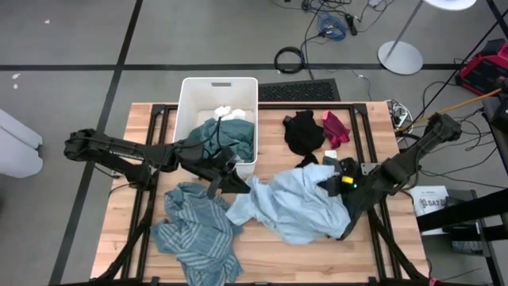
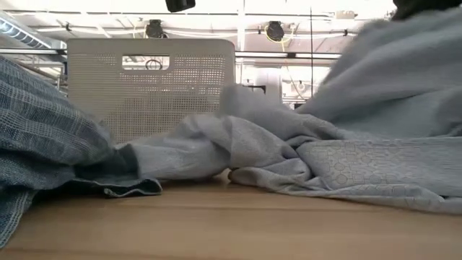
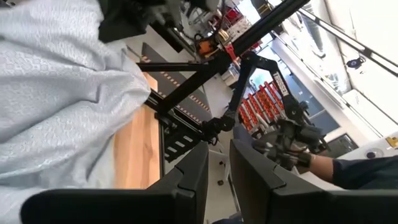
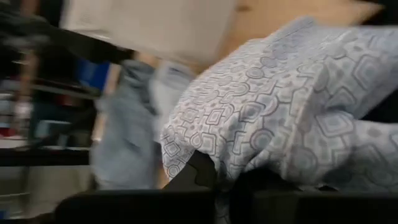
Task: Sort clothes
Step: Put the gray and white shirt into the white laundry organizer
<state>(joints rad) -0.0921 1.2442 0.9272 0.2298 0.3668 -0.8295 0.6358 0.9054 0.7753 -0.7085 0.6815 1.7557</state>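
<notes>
Grey floor marked with dark tape lines surrounds a wooden bench (image 1: 262, 253) on a black frame.

At the bench's near edge, toward the left, a teal striped garment (image 1: 194, 232) lies crumpled and flat. Just right of it, touching it, a light blue patterned shirt (image 1: 294, 202) spreads across the middle of the bench. In the low view this shirt (image 2: 317, 155) rises in a mound on the right, with the striped cloth (image 2: 43, 152) heaped on the left.

The right gripper (image 1: 340, 184) sits at the shirt's right edge; its jaws are clenched on the light blue patterned shirt, and the right wrist view shows the printed fabric (image 4: 280, 106) bunched over the dark fingers (image 4: 196, 174). The left gripper (image 1: 225, 173) rests at the shirt's left edge, just in front of the bin; in the left wrist view its fingers (image 3: 193, 180) stand a narrow gap apart with nothing seen between them, the shirt (image 3: 62, 93) beside them.

Farther back, a white plastic bin (image 1: 196, 94) stands on the bench holding a teal garment (image 1: 230, 137) and something white (image 1: 230, 110). To its right lie a black garment (image 1: 303, 131) and, just beside it, a magenta garment (image 1: 336, 125).

Beyond the bench, cables (image 1: 292, 57) coil on the floor. The left wrist view also shows a person's gloved hand (image 3: 289, 140) on a control arm in the room.
</notes>
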